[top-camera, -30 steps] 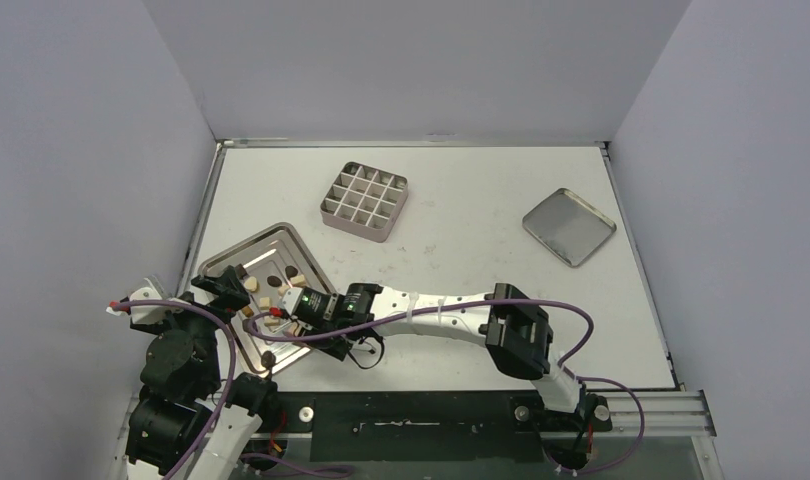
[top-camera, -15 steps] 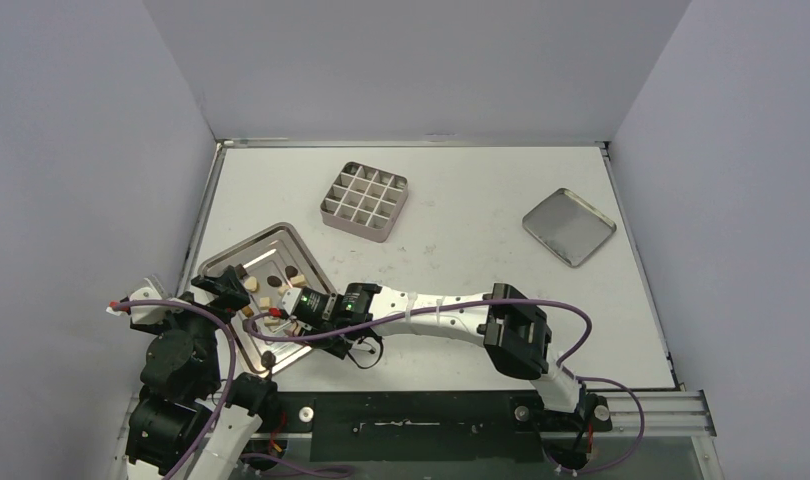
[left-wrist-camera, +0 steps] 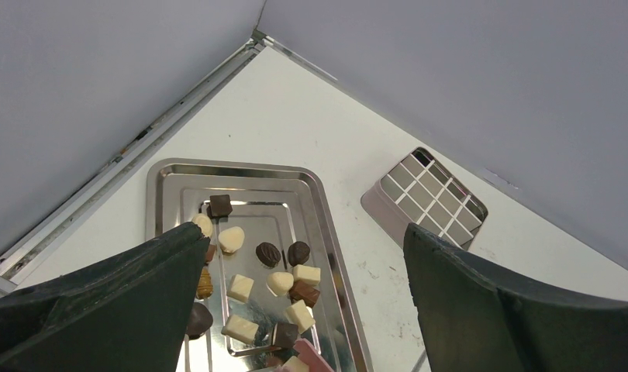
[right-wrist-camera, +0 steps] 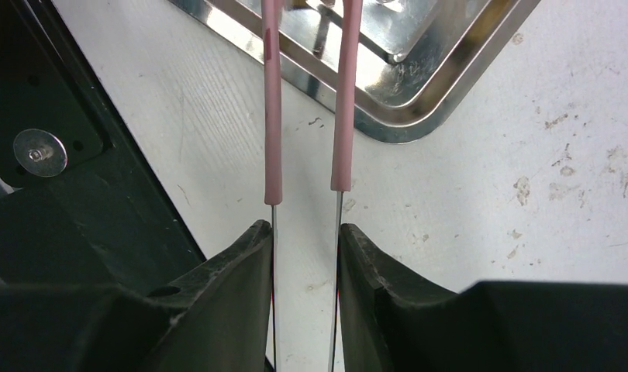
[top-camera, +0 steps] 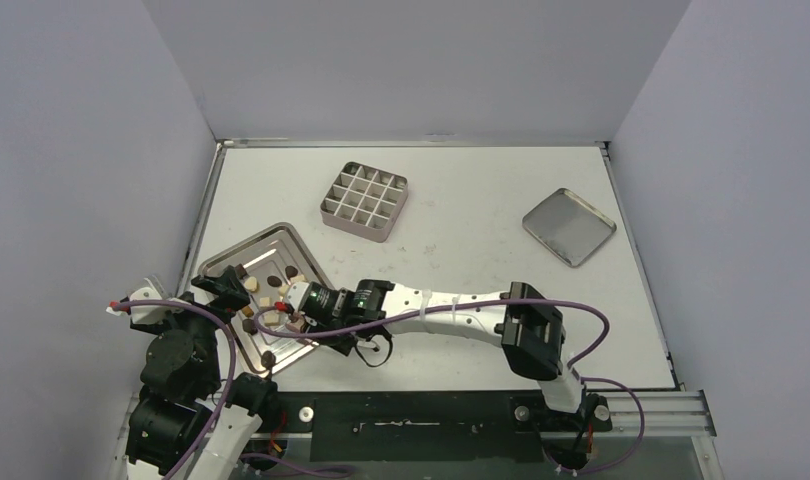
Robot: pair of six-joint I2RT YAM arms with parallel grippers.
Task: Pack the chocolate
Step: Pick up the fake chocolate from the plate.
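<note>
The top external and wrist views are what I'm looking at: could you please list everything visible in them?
chocolates: roughly fifteen, dark brown, tan and cream, loose in the tray
tray: one, silver, near-left part of the table
gridded tin: one, grey metal, far centre, compartments look empty
lid: one, silver-grey, flat on the far right
tongs: one pair, thin metal with pink sleeves, tips over the tray
table: one, white, scuffed
left claw: one, black, open above the tray
right claw: one, black, shut on the tongs at the tray's near edge
</note>
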